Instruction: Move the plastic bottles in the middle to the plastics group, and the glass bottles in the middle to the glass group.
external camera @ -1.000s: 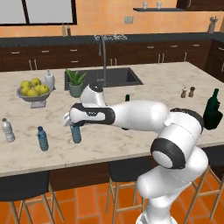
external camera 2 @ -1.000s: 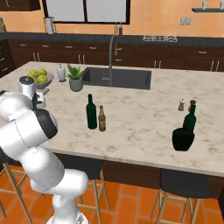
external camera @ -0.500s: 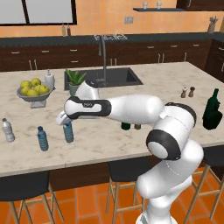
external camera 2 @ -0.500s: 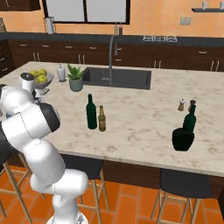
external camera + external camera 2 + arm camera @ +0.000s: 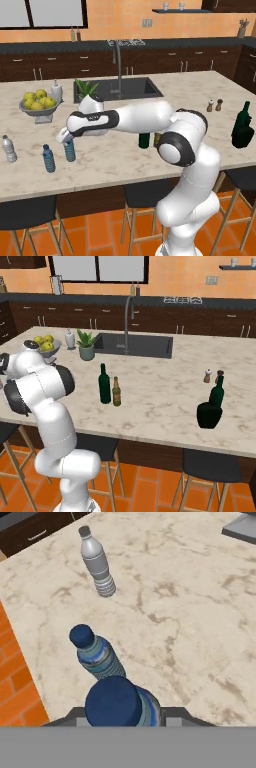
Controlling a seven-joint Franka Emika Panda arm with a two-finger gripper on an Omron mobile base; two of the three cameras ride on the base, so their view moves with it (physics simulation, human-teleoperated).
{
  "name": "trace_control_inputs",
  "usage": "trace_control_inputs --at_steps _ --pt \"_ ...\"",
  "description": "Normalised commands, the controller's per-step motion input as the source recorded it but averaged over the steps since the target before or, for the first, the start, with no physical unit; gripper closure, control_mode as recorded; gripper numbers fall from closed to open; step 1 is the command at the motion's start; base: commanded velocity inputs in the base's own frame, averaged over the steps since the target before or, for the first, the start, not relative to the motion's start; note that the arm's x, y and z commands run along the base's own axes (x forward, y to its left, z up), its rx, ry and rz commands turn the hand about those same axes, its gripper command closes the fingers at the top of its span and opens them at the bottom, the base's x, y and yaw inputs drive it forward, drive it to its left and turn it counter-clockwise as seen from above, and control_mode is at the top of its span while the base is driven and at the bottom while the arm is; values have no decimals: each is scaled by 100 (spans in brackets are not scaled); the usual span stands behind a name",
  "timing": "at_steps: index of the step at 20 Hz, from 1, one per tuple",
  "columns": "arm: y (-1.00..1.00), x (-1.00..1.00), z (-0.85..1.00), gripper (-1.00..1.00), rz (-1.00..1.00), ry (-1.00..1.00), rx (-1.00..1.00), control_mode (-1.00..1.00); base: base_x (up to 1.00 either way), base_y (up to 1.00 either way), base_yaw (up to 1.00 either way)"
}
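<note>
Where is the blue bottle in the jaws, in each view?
Left base view: centre-left, blue bottle under the gripper.
Hand view: bottom centre.
Right base view: hidden past the left edge.
Landmark: second blue bottle beside it.

Arm stretched far out to robot's left, forearm roughly level, wrist bent down. Gripper (image 5: pixel 66 140) points downward near the counter edge, fingers closed in.
</note>
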Motion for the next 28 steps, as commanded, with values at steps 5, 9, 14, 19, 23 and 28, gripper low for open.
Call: trace_control_inputs --at_steps 5,9,14,19,23,28 --pt "11 30 -4 100 0 0 0 -100 0 0 0" --pt "20 2 -38 100 2 0 0 -100 0 0 0" --pt "26 2 -3 100 3 -3 3 -100 0 0 0" --pt "0 34 -10 100 1 -1 1 -100 0 0 0" --pt "0 19 -54 100 2 0 0 -100 0 0 0" --pt "1 0 -51 100 1 0 0 -100 0 0 0"
